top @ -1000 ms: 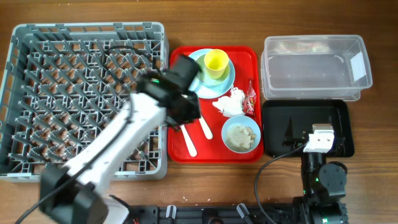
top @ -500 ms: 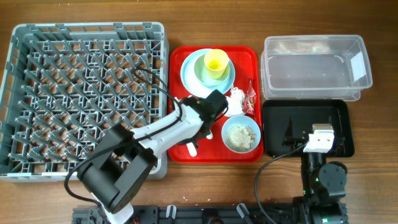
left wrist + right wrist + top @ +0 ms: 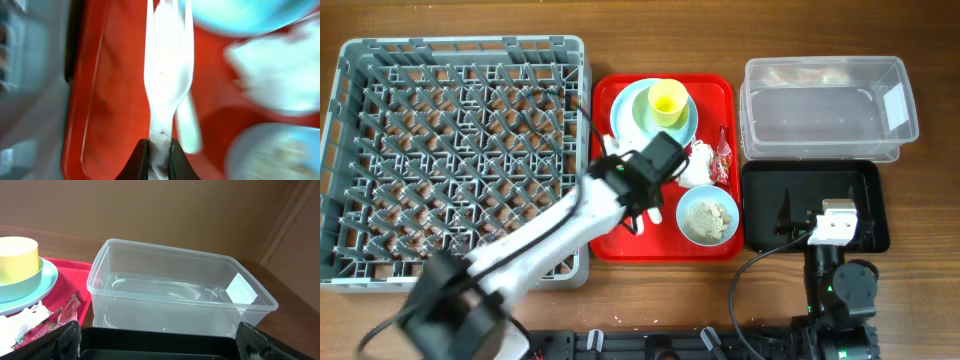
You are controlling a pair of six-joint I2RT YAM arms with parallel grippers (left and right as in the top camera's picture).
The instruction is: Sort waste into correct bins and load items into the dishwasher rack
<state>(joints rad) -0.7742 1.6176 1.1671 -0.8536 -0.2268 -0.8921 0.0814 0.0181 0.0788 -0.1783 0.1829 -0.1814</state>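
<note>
Red serving tray [image 3: 608,238] carries the load: yellow cup [image 3: 667,101] standing in a pale green bowl [image 3: 647,116] on the pale blue plate [image 3: 619,118] at the far end, crumpled napkin [image 3: 698,164] and red wrapper [image 3: 723,152] toward the right, and a small blue bowl [image 3: 684,212] of rice-like scraps [image 3: 709,218] at near right. Clear tub [image 3: 828,108] sits far right, with the black tray [image 3: 820,185] just near of it; the grey rack [image 3: 455,160] is left. Left gripper [image 3: 157,155] is pinched tight on the white fork [image 3: 167,80] by its handle end, over the tray's left half, with the spoon [image 3: 189,131] under it. Fork's long axis runs near-to-far, tines toward the plate; view is blurred. Right gripper [image 3: 162,342] is spread wide over the black tray, holding nothing.
</note>
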